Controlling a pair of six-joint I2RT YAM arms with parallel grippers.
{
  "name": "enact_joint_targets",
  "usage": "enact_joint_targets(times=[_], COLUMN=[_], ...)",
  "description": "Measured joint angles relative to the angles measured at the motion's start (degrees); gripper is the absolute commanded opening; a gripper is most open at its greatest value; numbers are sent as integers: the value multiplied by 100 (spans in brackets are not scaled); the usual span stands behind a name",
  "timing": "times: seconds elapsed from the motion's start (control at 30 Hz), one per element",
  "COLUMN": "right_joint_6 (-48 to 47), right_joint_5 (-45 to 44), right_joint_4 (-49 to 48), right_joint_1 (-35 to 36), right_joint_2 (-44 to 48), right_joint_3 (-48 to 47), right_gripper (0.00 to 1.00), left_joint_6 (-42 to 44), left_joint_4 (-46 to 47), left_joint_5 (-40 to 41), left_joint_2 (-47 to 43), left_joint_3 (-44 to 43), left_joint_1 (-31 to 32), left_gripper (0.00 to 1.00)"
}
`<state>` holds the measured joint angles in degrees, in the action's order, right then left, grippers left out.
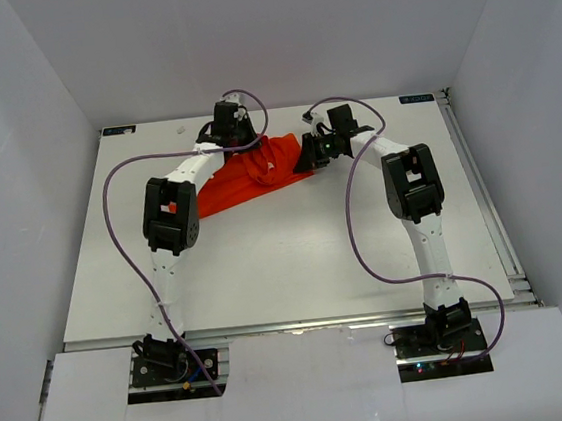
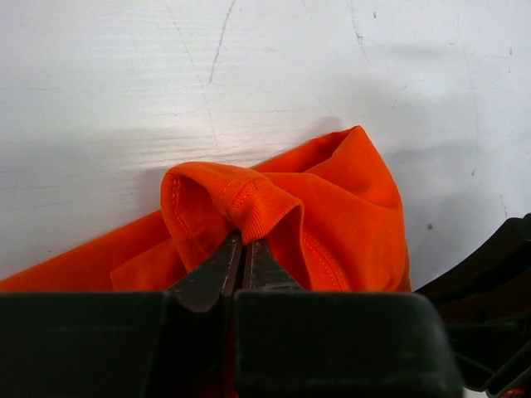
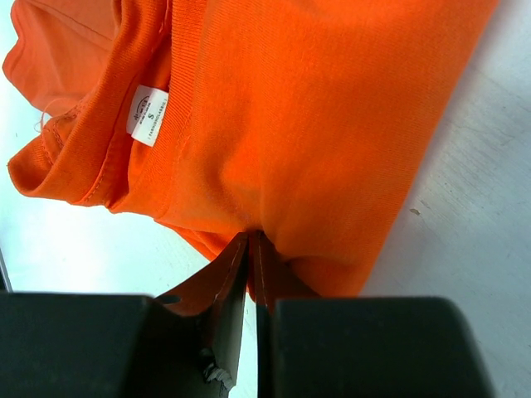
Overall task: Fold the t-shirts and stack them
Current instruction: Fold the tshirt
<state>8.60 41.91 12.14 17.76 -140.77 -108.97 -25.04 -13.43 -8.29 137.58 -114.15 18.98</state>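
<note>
One bright orange-red t-shirt point(image 1: 258, 178) lies bunched at the far middle of the white table point(image 1: 287, 270), partly under both arms. My left gripper point(image 1: 244, 142) is at its far middle part, shut on a ribbed hem fold of the t-shirt point(image 2: 249, 203); in the left wrist view the gripper point(image 2: 243, 240) pinches that fold. My right gripper point(image 1: 308, 157) is at the cloth's right edge. In the right wrist view this gripper point(image 3: 250, 238) is shut on a pinch of the t-shirt point(image 3: 315, 124), near the collar with its white size label point(image 3: 148, 114).
White walls enclose the table on three sides. A metal rail point(image 1: 486, 199) runs along the right edge. Purple cables point(image 1: 358, 222) loop off both arms over the table.
</note>
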Motion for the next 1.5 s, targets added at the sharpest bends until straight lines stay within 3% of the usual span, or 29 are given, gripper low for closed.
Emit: enact_joint_targets(times=[0.13, 0.37, 0.6, 0.7, 0.73, 0.87, 0.97, 1.13, 1.27, 1.4, 1.5], right_joint_6=[0, -4, -4, -9, -11, -15, -15, -20, -22, -26, -44], right_joint_5=[-20, -44, -48, -66, -68, -83, -83, -83, -83, -83, -83], right_joint_4=[4, 15, 13, 11, 7, 7, 7, 7, 7, 9, 11], right_joint_1=[0, 0, 0, 2, 7, 17, 22, 26, 26, 26, 26], right_joint_2=[0, 0, 0, 0, 0, 2, 2, 2, 2, 2, 2], right_joint_3=[2, 2, 2, 2, 2, 2, 2, 2, 0, 0, 0], right_gripper=[14, 14, 14, 14, 14, 14, 14, 14, 14, 14, 14], left_joint_6=[20, 66, 136, 151, 173, 221, 205, 162, 35, -79, -166], left_joint_4=[59, 223, 321, 293, 251, -2, -31, -140, -155, -50, 138], left_joint_5=[111, 229, 284, 297, 297, 385, 420, 256, -129, -734, -1102], left_joint_2=[-55, -686, -1097, -1104, -1102, -1051, -1051, -1095, -1589, -2415, -2968], left_joint_3=[203, 1460, 1838, 1838, 1827, 1580, 1495, 1539, 2107, 2881, 3272], left_joint_1=[-15, -190, -498, -597, -612, -643, -671, -710, -715, -715, -715], left_gripper=[8, 8, 8, 20, 39, 69, 77, 75, 70, 79, 79])
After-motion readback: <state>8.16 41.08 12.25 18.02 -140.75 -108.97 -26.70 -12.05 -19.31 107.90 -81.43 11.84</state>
